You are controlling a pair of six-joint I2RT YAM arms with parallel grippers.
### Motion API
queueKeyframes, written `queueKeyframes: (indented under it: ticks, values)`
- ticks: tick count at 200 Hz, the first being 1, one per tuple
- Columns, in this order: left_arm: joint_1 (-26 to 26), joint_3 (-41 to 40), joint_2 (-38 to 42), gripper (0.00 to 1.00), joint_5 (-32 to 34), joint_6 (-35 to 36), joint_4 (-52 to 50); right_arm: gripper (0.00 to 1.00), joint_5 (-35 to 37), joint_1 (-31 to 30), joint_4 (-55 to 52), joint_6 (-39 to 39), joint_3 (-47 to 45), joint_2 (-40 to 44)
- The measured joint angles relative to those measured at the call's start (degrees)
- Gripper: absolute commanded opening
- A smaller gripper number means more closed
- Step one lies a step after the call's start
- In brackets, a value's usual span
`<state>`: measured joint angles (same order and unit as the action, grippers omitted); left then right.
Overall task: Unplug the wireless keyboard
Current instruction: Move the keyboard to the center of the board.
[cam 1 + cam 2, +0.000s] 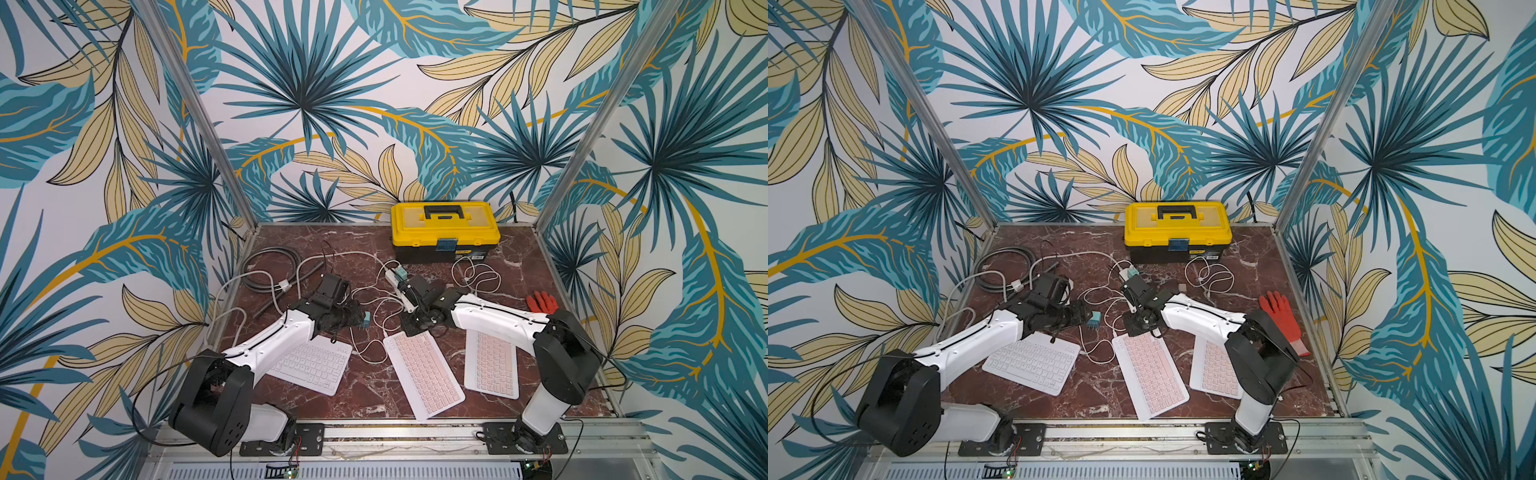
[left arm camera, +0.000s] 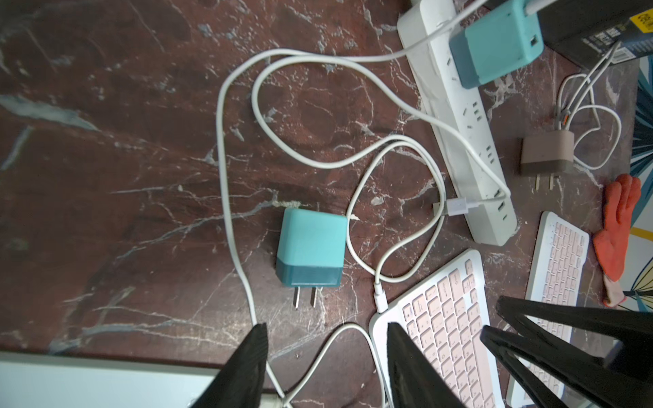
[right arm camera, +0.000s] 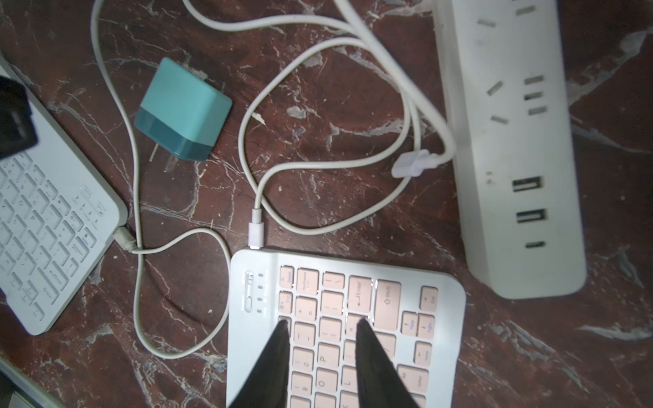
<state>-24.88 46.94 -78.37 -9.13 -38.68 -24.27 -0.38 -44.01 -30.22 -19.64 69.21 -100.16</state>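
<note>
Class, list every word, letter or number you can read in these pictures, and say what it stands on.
"Enter": a key on the pink keyboard.
"Shift": the key beside it.
"P", "O", "L": keys on the same keyboard.
Toolbox label, white keyboard legends: too blurred to read.

The left arm point(image 1: 274, 349) and right arm point(image 1: 494, 318) have smooth white shells with bulky black joint housings point(image 1: 212, 399). A thin black cable point(image 1: 259, 334) runs along each white shell. Black base plates point(image 1: 311, 440) carry screws at the lower edge. The left gripper point(image 2: 325, 324) and right gripper point(image 3: 322, 319) have black fingers point(image 3: 279, 360) tapering to points
</note>
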Motion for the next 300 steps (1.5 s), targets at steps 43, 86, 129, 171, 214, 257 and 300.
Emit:
queueKeyframes:
  ticks: [43, 86, 129, 171, 214, 257, 300]
  values:
    - [-1.29, -3.96, 4.33, 0.56, 1.9, -1.73, 0.83, 0.31, 2.25, -3.39, -2.89, -2.54, 8.0, -6.86]
    - [-1.29, -8.87, 7.65, 0.56, 2.45, -3.19, 3.02, 0.3, 3.54, -6.29, -5.68, -4.72, 13.27, -12.31]
    - [-1.29, -10.32, 8.02, 0.56, 1.86, -3.37, 5.4, 0.27, 3.82, -6.73, -7.67, -6.34, 15.32, -16.33]
    - [-1.29, -11.82, 8.52, 0.56, 1.84, -3.37, 7.08, 0.25, 3.8, -6.78, -8.83, -6.97, 18.16, -18.29]
    - [-1.29, -14.82, 9.66, 0.56, 1.88, -4.31, 9.4, 0.25, 3.78, -6.99, -10.4, -6.95, 20.94, -21.42]
    - [-1.29, -15.5, 10.36, 0.56, 1.88, -4.48, 10.73, 0.22, 4.09, -7.58, -13.44, -6.97, 23.23, -22.95]
    - [-1.29, -15.74, 11.5, 0.56, 1.9, -4.46, 11.45, 0.1, 5.97, -7.91, -16.87, -6.84, 26.1, -24.74]
